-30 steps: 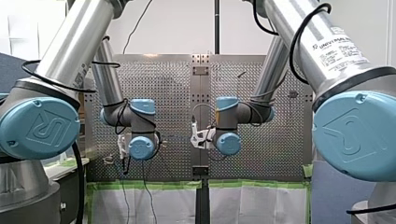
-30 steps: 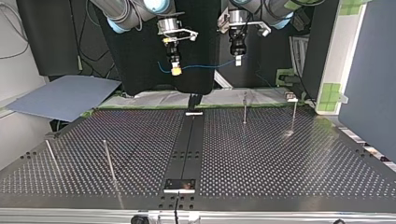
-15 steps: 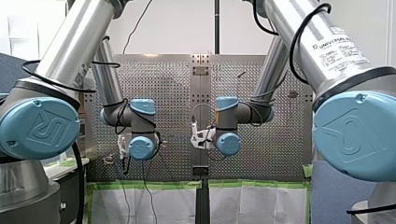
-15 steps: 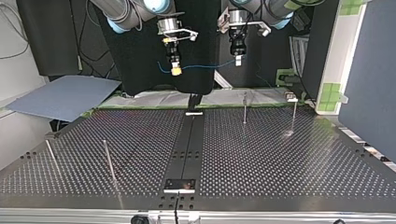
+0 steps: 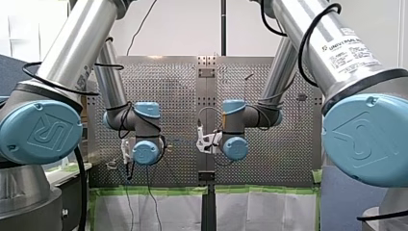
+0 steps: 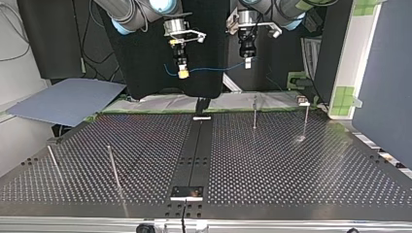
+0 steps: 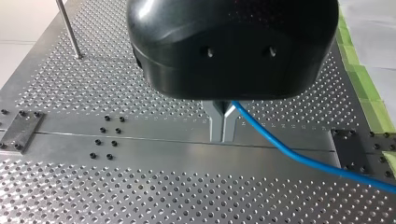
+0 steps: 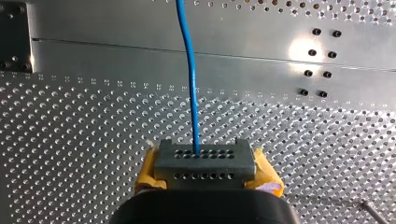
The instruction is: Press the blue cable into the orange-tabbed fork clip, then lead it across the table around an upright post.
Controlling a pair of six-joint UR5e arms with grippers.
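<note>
Thin blue cable [image 6: 214, 69] held aloft, long axis parallel to perforated metal worktop [image 6: 291, 165] far edge in top view. Black left gripper [image 7: 223, 123] and yellow-padded right gripper [image 6: 183, 73] both clamped on it. Orange-tabbed fork clip not located.

The front view sits behind and above the arms [image 5: 72, 57], facing out over the worktop [image 5: 168, 96]. The top view sits high at the far edge, facing back. Each wrist view looks closely along its own claw, my left claw [image 7: 223, 135] and my right claw [image 8: 201, 161]. Both share the blue cable [image 7: 299, 156] and the centre strip [image 7: 140, 140].
</note>
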